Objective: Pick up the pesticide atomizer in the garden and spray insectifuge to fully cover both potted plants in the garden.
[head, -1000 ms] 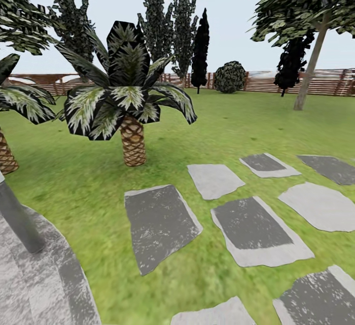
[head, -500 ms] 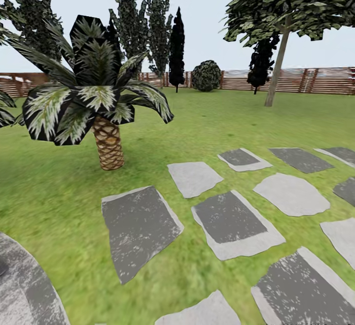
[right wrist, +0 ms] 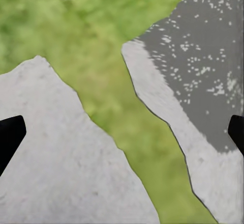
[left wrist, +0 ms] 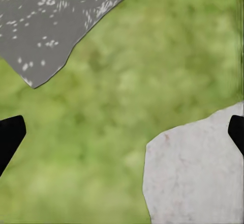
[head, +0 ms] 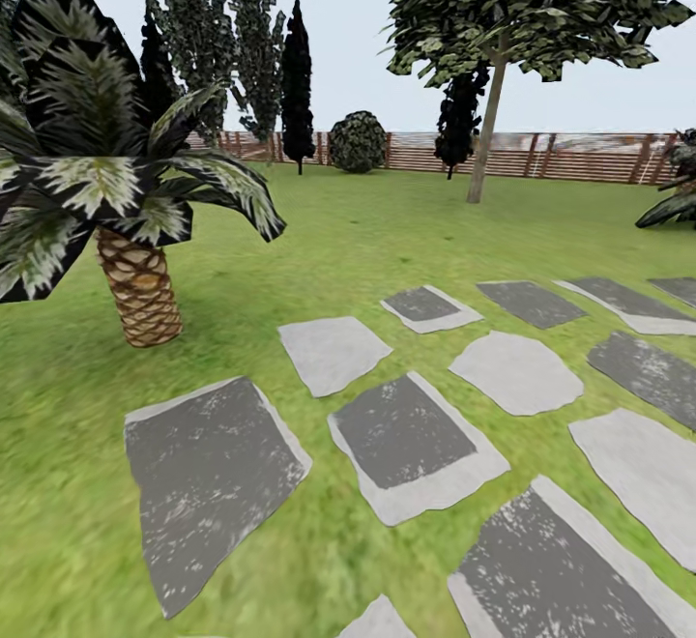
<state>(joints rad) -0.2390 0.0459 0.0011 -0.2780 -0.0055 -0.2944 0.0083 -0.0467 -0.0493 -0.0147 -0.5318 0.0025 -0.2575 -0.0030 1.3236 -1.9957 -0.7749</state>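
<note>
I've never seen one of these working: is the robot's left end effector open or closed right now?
Open. In the left wrist view, the left end effector's black fingertips sit at opposite edges, with only lawn and stone between.

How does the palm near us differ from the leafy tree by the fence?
The palm is squat, with a thick scaly brown trunk; the tree is tall on a thin, smooth, leaning trunk. The palm bears long striped fronds, the tree small leaves. Both stand on the lawn.
</note>
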